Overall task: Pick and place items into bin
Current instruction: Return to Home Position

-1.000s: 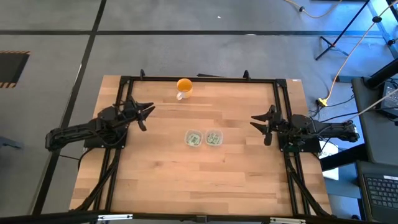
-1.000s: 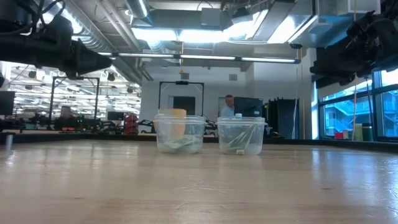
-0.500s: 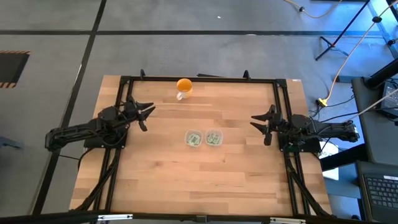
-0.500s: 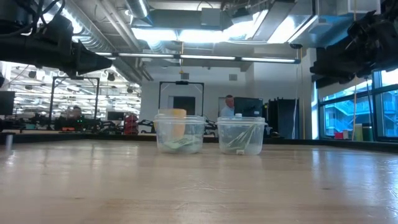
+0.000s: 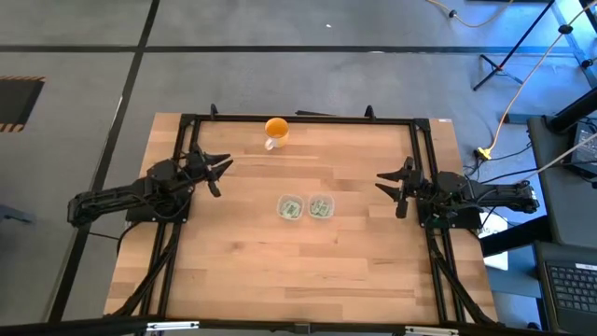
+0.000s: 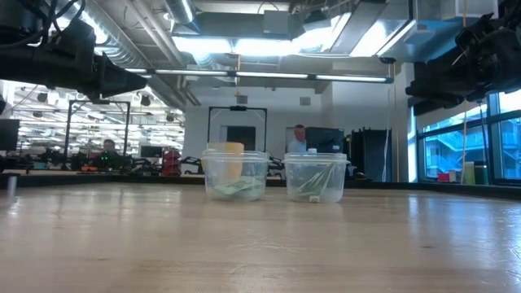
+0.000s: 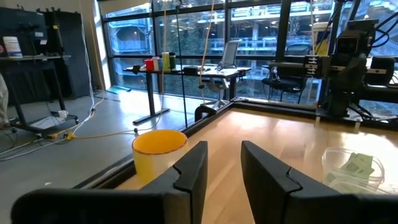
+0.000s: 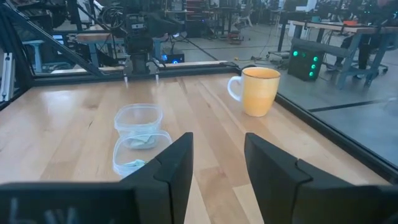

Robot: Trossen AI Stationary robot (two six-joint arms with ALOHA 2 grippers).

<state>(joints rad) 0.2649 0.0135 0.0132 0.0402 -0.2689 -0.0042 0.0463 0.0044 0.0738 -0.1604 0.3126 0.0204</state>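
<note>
The left gripper (image 5: 220, 175) held its jaws a narrow way apart with nothing between them. It hung above the tabletop (image 5: 280, 271), well to the left of the left bin (image 6: 210, 167). The right gripper (image 5: 387, 187) had its jaws parted somewhat wider, also empty. It hung well to the right of the left bin, past the right bin (image 6: 335, 167).

The left bin sat near the middle of the tabletop, with pale green packets (image 6: 234, 189) lying in its bottom. The right bin stood just beside it, not touching, with more packets (image 6: 310, 194) inside. An orange cup (image 5: 275, 128) stood beyond the left bin, near the tabletop's far edge. Much farther behind the right bin, out in the room, a person (image 6: 299, 138) showed.
</note>
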